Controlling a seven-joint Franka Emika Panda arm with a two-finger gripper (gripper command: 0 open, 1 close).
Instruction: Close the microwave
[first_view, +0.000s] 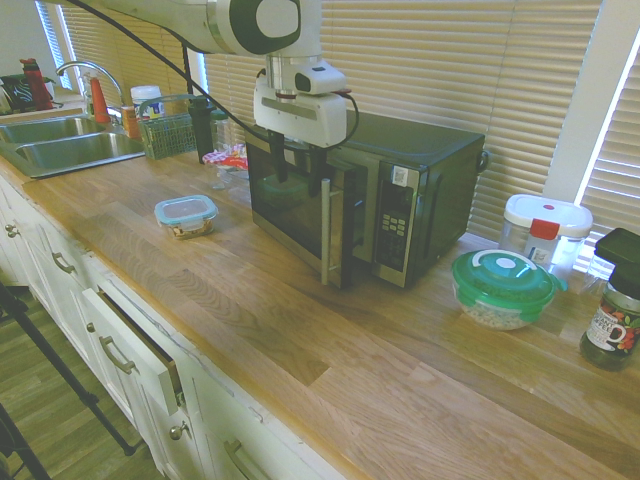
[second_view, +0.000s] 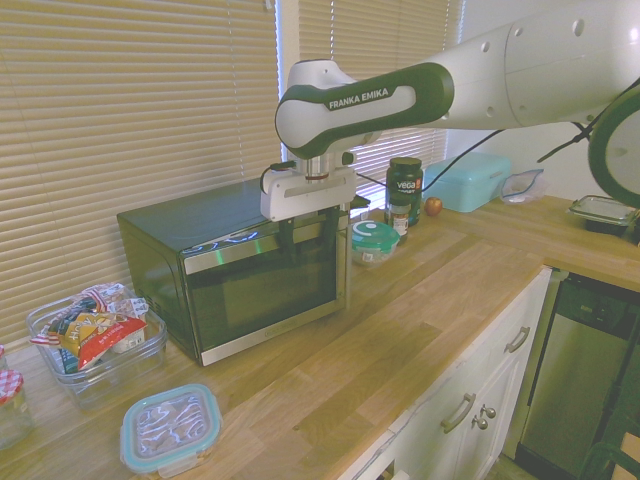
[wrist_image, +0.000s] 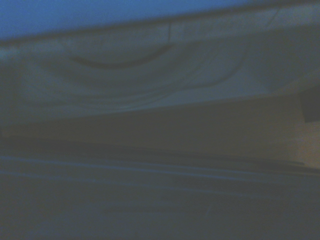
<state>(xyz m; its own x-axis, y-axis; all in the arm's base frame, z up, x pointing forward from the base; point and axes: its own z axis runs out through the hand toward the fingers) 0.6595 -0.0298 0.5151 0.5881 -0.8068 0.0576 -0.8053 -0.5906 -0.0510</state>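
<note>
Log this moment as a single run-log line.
task: close microwave | door: slightly ajar | gripper: over door's top edge, fingers apart | drawer below counter: partly open

"FRANKA EMIKA" stands on the white-and-dark-green jointed robot arm (second_view: 365, 100); "vega" is readable on the dark green cylindrical plastic tub (second_view: 403, 188).
</note>
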